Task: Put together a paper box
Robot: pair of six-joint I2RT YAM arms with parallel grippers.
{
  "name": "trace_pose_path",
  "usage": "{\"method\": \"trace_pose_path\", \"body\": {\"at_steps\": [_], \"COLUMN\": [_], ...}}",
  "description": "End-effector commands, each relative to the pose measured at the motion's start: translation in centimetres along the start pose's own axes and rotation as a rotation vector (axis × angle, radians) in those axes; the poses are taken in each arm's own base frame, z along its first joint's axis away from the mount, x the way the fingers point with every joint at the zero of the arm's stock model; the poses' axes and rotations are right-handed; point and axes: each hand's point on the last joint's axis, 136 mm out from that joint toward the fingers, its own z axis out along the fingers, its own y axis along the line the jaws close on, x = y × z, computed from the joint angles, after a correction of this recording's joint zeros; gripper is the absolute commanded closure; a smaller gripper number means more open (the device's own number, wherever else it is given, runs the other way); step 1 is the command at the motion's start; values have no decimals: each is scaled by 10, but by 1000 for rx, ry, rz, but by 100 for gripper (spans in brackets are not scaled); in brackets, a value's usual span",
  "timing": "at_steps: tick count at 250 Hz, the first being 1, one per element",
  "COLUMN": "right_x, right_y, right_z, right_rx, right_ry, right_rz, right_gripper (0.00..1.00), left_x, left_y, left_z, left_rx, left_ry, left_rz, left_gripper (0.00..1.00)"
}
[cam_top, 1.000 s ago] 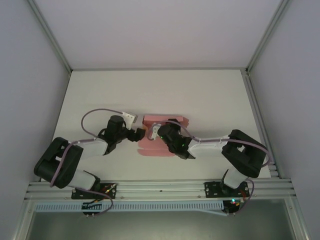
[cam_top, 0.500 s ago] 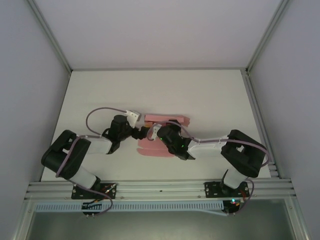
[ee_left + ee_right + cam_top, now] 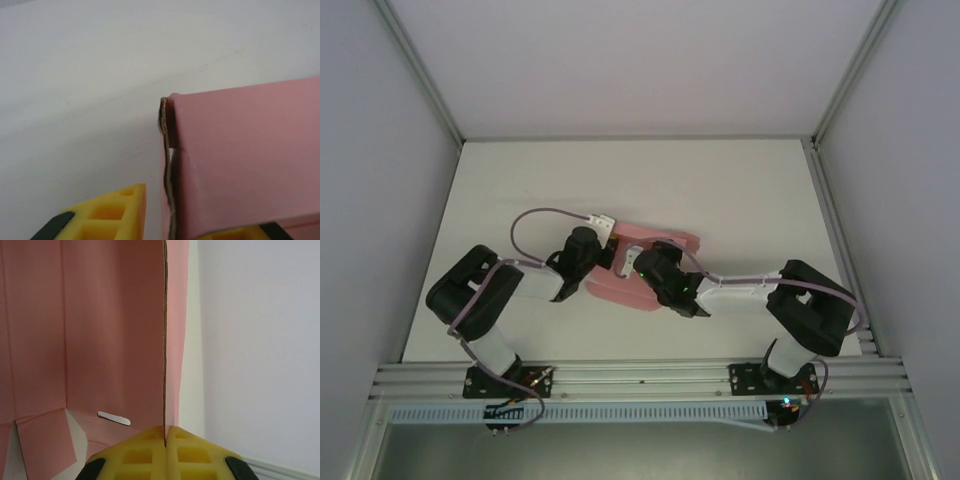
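The pink paper box (image 3: 665, 239) lies partly folded at the middle of the white table (image 3: 740, 190), between both grippers. My right gripper (image 3: 639, 265) is shut on it: in the right wrist view the yellow fingers (image 3: 145, 452) pinch an upright pink wall (image 3: 172, 330) edge-on, with the box's inner panels (image 3: 110, 330) and a small slot (image 3: 114, 418) to the left. My left gripper (image 3: 611, 256) is open at the box's left end. In the left wrist view a folded pink edge (image 3: 240, 160) stands between its spread yellow fingers (image 3: 112, 215).
Grey enclosure walls (image 3: 380, 150) rise on the left, right and back of the table. An aluminium rail (image 3: 640, 378) with both arm bases runs along the near edge. Bare white table surface (image 3: 75, 100) lies left of the box.
My left arm has swung right and brought its gripper up to the box's left end. The box has shifted and tilted slightly. The right gripper has kept its hold.
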Motion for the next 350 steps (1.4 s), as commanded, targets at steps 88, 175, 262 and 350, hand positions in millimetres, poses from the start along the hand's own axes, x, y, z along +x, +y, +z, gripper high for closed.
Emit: {"method": "trace_pose_path", "body": {"at_steps": [88, 175, 262, 350], "right_x": [32, 6, -37, 16], "right_y": [35, -28, -159, -199], "right_z": [-4, -5, -105, -92], "right_rx": [-168, -68, -10, 28], "right_ry": [69, -13, -532, -387], "right_rz": [-35, 243, 767, 1126], "right_gripper": [100, 68, 0, 0], "left_x": [56, 1, -66, -98], "left_y": [88, 28, 29, 23], "left_z": [-14, -17, -60, -94], "left_rx": [-674, -262, -173, 7], "left_ry": [197, 44, -110, -200], "left_rz": [95, -25, -148, -265], "left_gripper": [100, 100, 100, 100]}}
